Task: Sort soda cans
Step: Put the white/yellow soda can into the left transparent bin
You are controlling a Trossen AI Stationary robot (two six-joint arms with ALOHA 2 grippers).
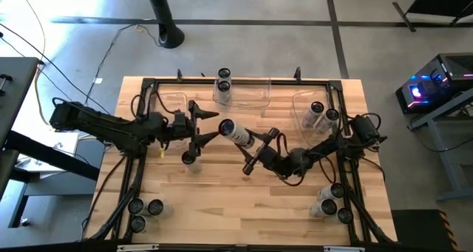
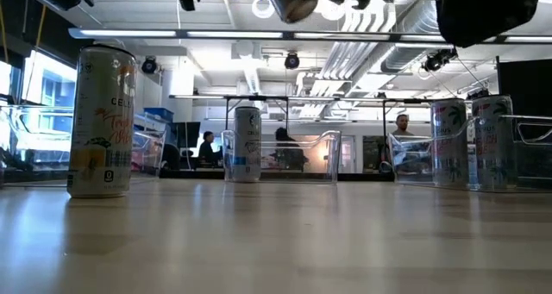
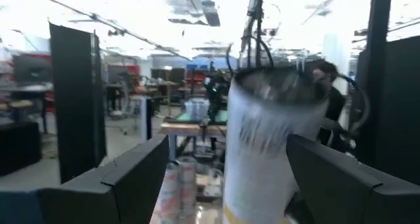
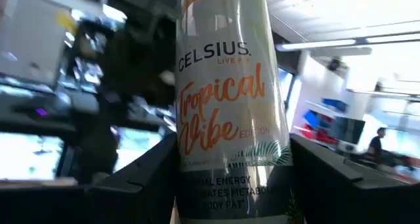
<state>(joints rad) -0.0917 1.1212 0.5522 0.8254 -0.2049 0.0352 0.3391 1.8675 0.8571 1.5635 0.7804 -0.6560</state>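
Observation:
A white soda can (image 1: 236,133) with orange "Tropical Vibe" lettering (image 4: 226,112) hangs over the table's middle, its dark top toward the left arm. My right gripper (image 1: 251,142) is shut on it. My left gripper (image 1: 216,126) stands open, one finger on either side of the can's top end (image 3: 269,119); I cannot tell whether they touch it. Another can (image 1: 190,157) stands upright on its base on the wood below the left gripper. My right gripper pinches the can's lower half between its two fingers, one on each side of the round wall (image 4: 190,178). The fingers reach in from the table's right and lie across the can. The can is lifted clear (image 2: 293,1), more upright than level, its top tilted toward the table's left.
A clear bin (image 1: 255,97) at the far middle holds two cans (image 1: 223,86); another bin (image 1: 299,108) at the far right holds two cans (image 1: 321,115). Loose cans stand at the near left (image 1: 144,211) and near right (image 1: 331,202) corners.

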